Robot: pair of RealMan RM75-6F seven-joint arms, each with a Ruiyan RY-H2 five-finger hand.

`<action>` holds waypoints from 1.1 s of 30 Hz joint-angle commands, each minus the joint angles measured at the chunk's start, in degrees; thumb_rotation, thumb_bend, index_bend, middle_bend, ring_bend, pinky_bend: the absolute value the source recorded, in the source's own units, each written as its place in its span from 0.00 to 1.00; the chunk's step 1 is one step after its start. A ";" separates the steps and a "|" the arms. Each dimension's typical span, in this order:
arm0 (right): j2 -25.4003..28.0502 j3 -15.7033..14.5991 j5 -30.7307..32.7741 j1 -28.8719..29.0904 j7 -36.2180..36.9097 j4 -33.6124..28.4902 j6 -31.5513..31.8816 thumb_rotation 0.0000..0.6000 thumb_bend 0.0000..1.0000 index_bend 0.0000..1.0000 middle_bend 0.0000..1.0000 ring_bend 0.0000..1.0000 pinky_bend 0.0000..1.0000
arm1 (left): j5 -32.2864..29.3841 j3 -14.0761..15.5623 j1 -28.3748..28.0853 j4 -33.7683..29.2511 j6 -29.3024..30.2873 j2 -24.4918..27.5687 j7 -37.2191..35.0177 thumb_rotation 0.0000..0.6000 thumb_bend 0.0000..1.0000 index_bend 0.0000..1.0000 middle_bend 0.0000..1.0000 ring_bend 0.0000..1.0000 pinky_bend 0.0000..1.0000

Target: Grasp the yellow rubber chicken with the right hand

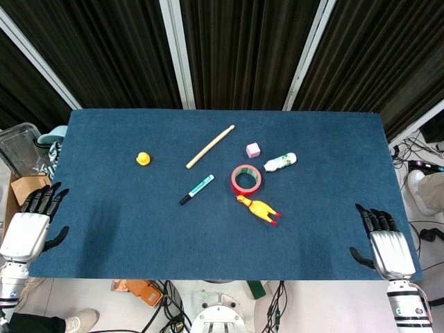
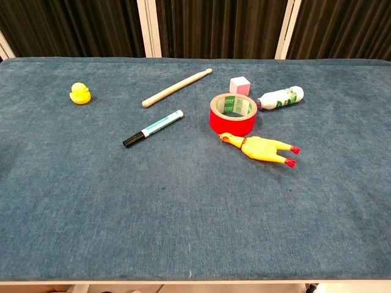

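Your right hand (image 1: 388, 244) sits at the near right corner of the desk (image 1: 104, 208), palm down over the edge of the blue cloth, its fingers (image 1: 369, 220) stretched out and slightly apart, holding nothing. The yellow rubber chicken (image 1: 257, 209) lies flat on the desk, well apart from that hand, toward the middle and a little to the right; in the chest view the yellow rubber chicken (image 2: 259, 148) has its head pointing toward the left and its red feet toward the right. Just beyond it stands a roll of red tape (image 1: 246, 180), close to the chicken's head, though you cannot tell whether the two touch. Past the tape are a small pink cube (image 1: 253, 150) and a white bottle (image 1: 280, 162) lying on its side. A marker (image 1: 197, 189) with a black cap lies left of the tape, a wooden stick (image 1: 209, 146) lies diagonally farther back, and a small yellow duck (image 1: 143, 159) sits alone on the left part of the desk. Your left hand (image 1: 28, 225) rests off the near left edge, its fingers (image 1: 43, 198) also extended and spread, with nothing in its grasp. Neither hand appears in the chest view.
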 commanded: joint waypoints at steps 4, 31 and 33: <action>0.70 0.40 4.60 3.79 -7.97 -5.94 -6.38 1.00 0.37 0.04 0.23 0.17 0.15 | 0.26 0.10 0.00 0.07 0.07 -0.07 0.19 1.00 0.29 0.09 0.00 0.00 0.10; -18.11 5.84 30.56 21.10 -37.94 -10.43 -8.01 1.00 0.32 0.02 0.22 0.17 0.10 | 0.46 0.19 -0.11 0.31 -0.06 0.11 -0.53 1.00 0.29 0.09 0.00 0.00 0.10; -18.99 6.26 32.39 22.00 -38.59 -9.76 -7.79 1.00 0.32 0.02 0.22 0.17 0.10 | 0.46 0.19 -0.10 0.34 -0.06 0.11 -0.52 1.00 0.29 0.09 0.00 0.00 0.10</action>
